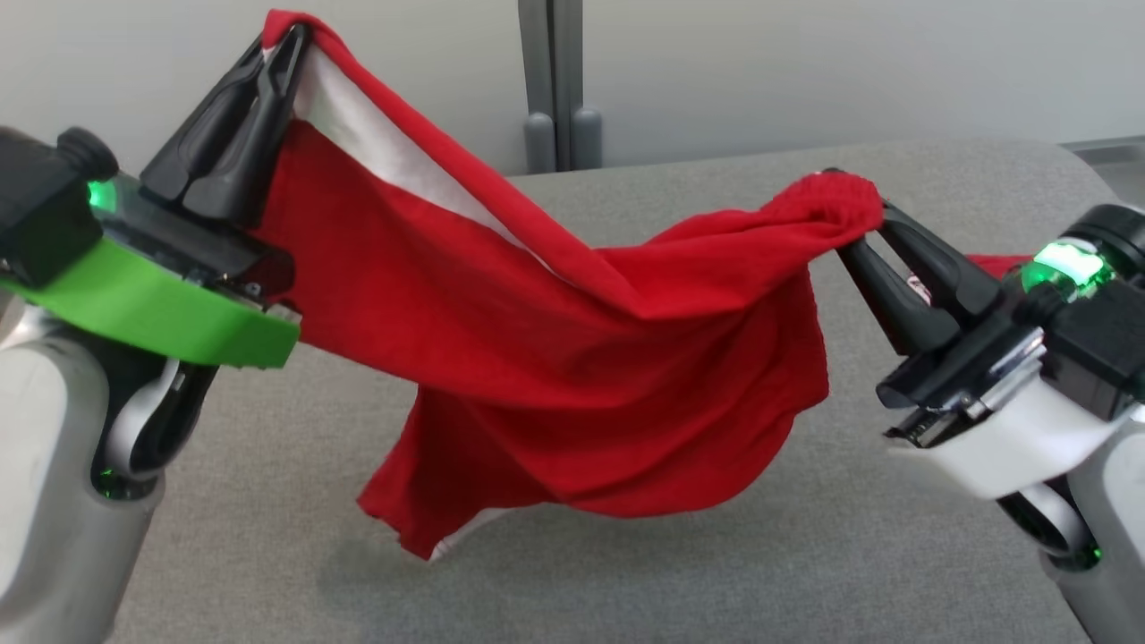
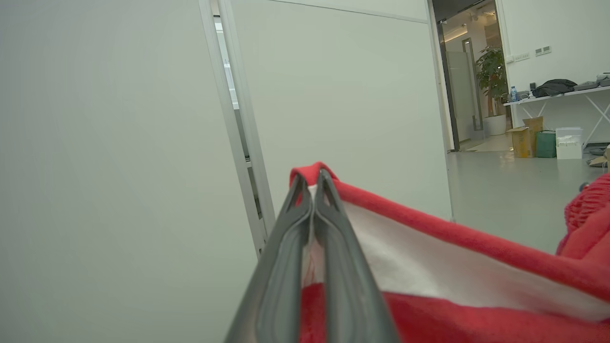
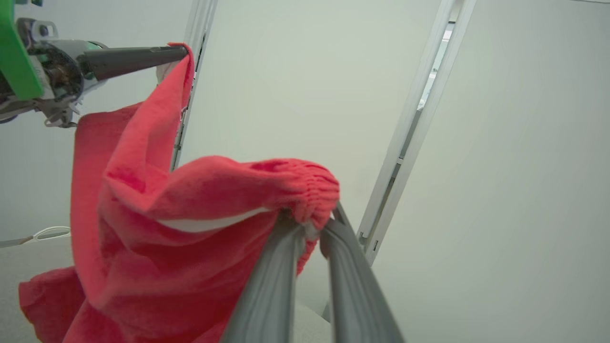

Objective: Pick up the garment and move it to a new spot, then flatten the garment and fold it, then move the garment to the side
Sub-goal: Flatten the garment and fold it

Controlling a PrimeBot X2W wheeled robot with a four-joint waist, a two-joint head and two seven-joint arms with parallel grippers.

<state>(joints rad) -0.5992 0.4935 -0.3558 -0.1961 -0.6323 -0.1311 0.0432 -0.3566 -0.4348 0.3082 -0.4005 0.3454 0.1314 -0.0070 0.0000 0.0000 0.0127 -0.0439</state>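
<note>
A red garment (image 1: 572, 358) with a white inner lining hangs in the air between my two grippers, above the grey table (image 1: 805, 555). My left gripper (image 1: 286, 45) is shut on its upper left edge, held high; the left wrist view shows the same gripper (image 2: 312, 178) pinching the red hem. Lower down on the right, my right gripper (image 1: 863, 234) is shut on a bunched, gathered corner, also seen as the gripper (image 3: 312, 221) in the right wrist view. The garment (image 3: 143, 238) sags in the middle, its lowest flap hanging close to the table.
The grey padded table runs across the head view, with a pale wall and a grey post (image 1: 559, 85) behind it. The left wrist view looks past a partition to an open room with boxes (image 2: 543, 140) on the floor.
</note>
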